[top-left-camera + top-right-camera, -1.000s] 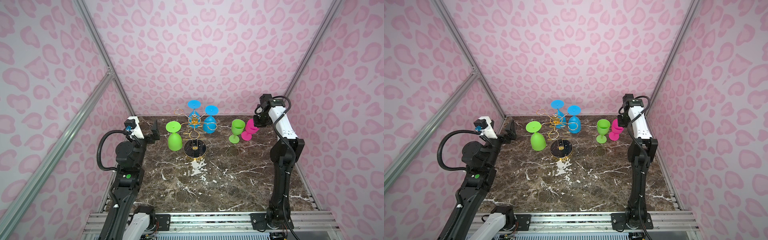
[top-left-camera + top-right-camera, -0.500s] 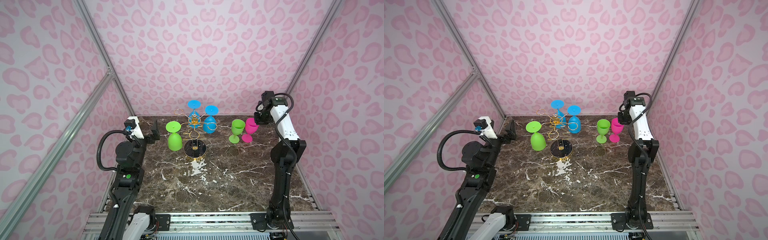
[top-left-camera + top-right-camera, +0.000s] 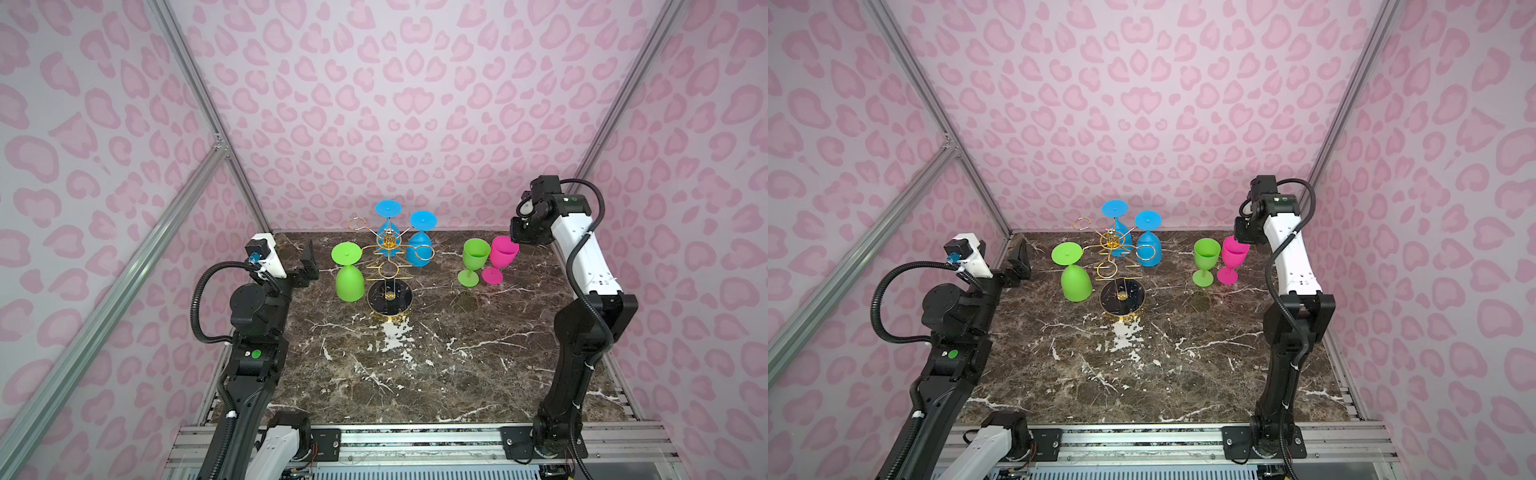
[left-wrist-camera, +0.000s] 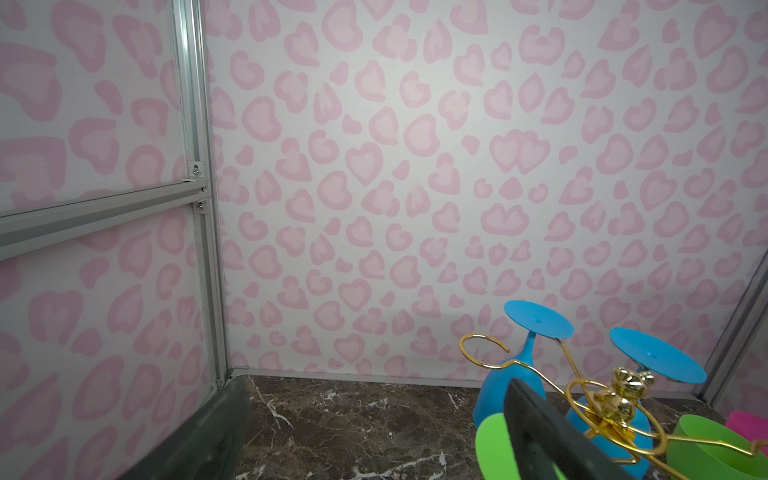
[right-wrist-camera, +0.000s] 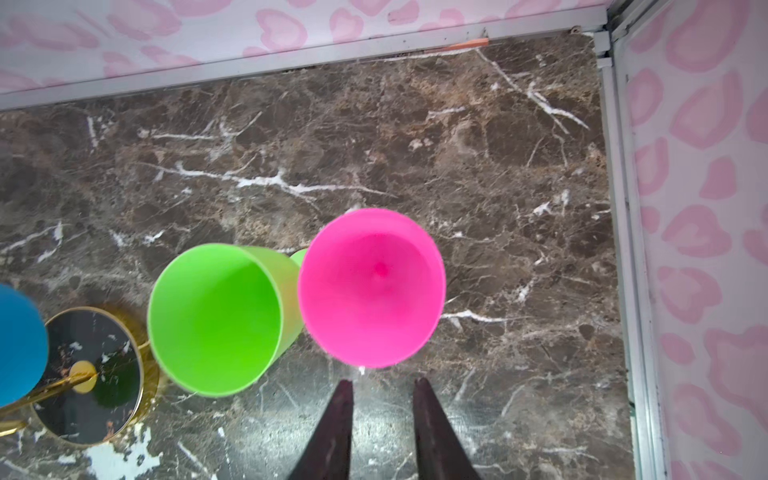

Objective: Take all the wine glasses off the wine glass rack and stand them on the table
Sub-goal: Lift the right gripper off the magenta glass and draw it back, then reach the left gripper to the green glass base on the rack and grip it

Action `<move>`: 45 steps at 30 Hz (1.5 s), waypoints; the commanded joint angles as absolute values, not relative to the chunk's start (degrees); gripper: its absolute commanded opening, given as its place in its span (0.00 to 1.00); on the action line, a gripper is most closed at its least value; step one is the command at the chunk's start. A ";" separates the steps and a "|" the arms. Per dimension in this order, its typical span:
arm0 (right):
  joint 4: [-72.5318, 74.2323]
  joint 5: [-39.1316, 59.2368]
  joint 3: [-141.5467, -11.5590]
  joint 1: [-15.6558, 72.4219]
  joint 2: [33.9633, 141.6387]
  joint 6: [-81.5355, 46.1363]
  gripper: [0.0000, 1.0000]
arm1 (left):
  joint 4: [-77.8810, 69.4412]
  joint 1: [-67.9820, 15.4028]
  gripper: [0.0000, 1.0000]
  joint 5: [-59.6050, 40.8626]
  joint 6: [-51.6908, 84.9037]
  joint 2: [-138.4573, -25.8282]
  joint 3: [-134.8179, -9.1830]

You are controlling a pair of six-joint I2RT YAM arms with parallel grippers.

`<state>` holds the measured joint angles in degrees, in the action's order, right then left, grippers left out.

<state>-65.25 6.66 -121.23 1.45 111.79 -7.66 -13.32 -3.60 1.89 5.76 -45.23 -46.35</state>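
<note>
The wine glass rack (image 3: 390,243) stands toward the back of the marble worktop (image 3: 415,374) on its round black base (image 3: 389,297). Three glasses hang upside down from its gold loops: a hanging green glass (image 3: 350,282) on the rack's left side, a rear blue glass (image 3: 387,209) at the back, and a right blue glass (image 3: 417,249) on the rack's right side. Further right, well apart from the rack, an upright green glass (image 3: 476,255) and a pink glass (image 3: 503,251) stand on the worktop just beside each other. Their rims look very close in the right wrist view, and whether they touch cannot be told.

The right hand (image 5: 382,385) hangs above the pink glass, pointing down, with its fingertips just off the rim in the right wrist view. Its two dark fingers (image 5: 338,419) are a narrow gap apart. Bare marble shows between them, and they grip nothing.

The left hand (image 4: 374,386) is at the left side of the worktop, level with the rack's upper loops and facing the back wall. Its jaws are spread wide and it has hold of nothing. In both top views it sits just beside the foot of the hanging green glass without touching it. In the left wrist view one finger (image 4: 540,428) crosses in front of that green foot.
</note>
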 commanded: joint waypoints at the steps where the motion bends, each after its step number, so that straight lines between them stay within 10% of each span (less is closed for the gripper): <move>1: -53.60 4.95 -111.49 2.92 104.85 -10.51 0.30 | -14.59 -3.51 0.97 3.57 6.79 -45.09 -46.08; 20: -26.47 -4.09 -63.90 28.89 51.09 -16.48 0.53 | 0.36 -2.43 0.98 -10.22 24.36 -44.73 -50.38; 29: -16.80 2.76 -54.83 31.12 44.74 -16.99 0.80 | 6.82 0.61 0.86 -27.57 40.15 -48.69 -54.66; 45: -14.24 6.63 -52.29 31.13 44.36 -16.14 0.85 | 2.27 6.06 0.44 -49.83 54.39 -57.35 -56.42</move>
